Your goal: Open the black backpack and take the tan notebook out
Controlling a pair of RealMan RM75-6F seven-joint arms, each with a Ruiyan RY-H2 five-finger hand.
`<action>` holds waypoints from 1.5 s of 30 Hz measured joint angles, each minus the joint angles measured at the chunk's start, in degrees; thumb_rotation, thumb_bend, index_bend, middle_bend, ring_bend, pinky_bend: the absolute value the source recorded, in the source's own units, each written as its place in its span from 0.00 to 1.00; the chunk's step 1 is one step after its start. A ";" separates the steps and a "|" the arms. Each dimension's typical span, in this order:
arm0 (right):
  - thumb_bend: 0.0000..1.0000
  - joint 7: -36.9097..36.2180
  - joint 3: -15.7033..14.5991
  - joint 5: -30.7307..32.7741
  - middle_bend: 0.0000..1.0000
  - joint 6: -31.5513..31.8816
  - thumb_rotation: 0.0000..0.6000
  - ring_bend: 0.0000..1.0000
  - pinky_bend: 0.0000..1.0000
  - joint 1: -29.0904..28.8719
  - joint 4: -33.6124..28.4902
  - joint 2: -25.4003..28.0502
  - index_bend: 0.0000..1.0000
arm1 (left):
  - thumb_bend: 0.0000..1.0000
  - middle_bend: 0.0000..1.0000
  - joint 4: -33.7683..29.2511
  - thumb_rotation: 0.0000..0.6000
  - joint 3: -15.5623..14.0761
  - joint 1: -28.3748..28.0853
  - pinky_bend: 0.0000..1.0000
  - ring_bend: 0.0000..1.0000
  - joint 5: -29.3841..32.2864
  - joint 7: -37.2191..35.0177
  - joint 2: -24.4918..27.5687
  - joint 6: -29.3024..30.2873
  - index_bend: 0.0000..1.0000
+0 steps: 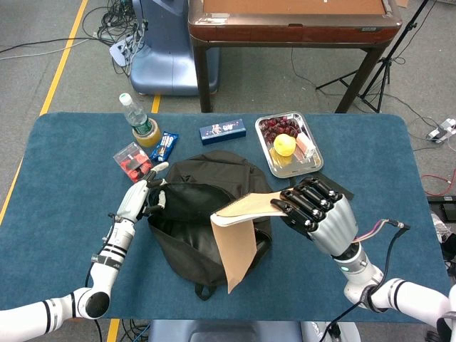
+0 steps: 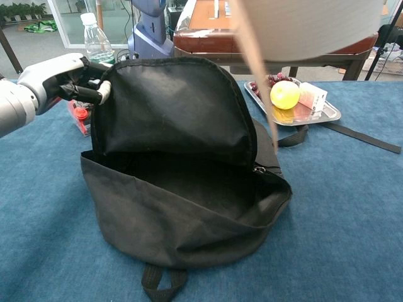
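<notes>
Presently the right hand [image 1: 318, 211] grips the tan notebook [image 1: 241, 223] clear above the black backpack [image 1: 203, 214], its cover hanging down over the bag's right side. The left hand [image 2: 60, 78] pinches the backpack's opened flap at its upper left edge, holding the empty mouth agape on the blue table [image 1: 64, 178].

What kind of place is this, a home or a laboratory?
Probably a robot laboratory or test workspace, not a home. Yellow floor tape, loose cables and a tripod stand surround the blue table where the hands work.
</notes>
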State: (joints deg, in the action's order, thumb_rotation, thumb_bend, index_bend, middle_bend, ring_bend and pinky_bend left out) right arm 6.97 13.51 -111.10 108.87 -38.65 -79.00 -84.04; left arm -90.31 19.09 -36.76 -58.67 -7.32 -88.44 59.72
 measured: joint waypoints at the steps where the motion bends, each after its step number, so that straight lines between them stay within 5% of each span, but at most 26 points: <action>1: 0.58 0.18 0.29 0.09 0.69 0.05 1.00 0.60 0.57 0.19 -0.34 0.56 1.00 | 0.63 0.10 -0.03 1.00 0.02 -0.02 0.08 0.05 -0.04 0.04 -0.02 0.04 0.53; 10: 0.58 0.63 1.19 2.86 0.69 -1.09 1.00 0.60 0.57 2.70 0.04 3.83 1.00 | 0.63 0.10 -0.54 1.00 0.10 0.21 0.08 0.05 -0.24 0.21 0.24 0.57 0.53; 19: 0.58 -1.27 0.73 6.85 0.69 -6.90 1.00 0.60 0.57 2.76 8.04 3.51 1.00 | 0.63 0.10 -0.86 1.00 -0.06 0.72 0.08 0.05 -0.67 0.07 0.55 1.19 0.53; 39: 0.58 -5.40 -2.36 12.49 0.62 -23.36 1.00 0.54 0.56 -5.76 31.58 -13.43 1.00 | 0.63 0.10 -1.70 1.00 -0.07 1.54 0.08 0.05 -1.65 -0.43 1.30 2.21 0.53; 41: 0.58 -4.35 -2.84 12.87 0.58 -24.17 1.00 0.48 0.54 -5.82 31.19 -13.87 0.95 | 0.63 0.10 -1.72 1.00 -0.07 1.57 0.08 0.05 -1.61 -0.46 1.30 2.21 0.53; 45: 0.56 -0.74 -3.58 14.03 0.42 -26.36 1.00 0.30 0.43 -5.31 27.93 -13.74 0.69 | 0.63 0.10 -1.78 1.00 -0.15 1.66 0.08 0.05 -1.69 -0.57 1.29 2.21 0.53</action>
State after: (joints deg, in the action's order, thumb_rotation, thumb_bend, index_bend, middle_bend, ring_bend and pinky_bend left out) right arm 6.23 9.93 -97.07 82.50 -43.95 -51.07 -97.78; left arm -92.10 18.94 -35.10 -60.37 -7.89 -87.15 61.94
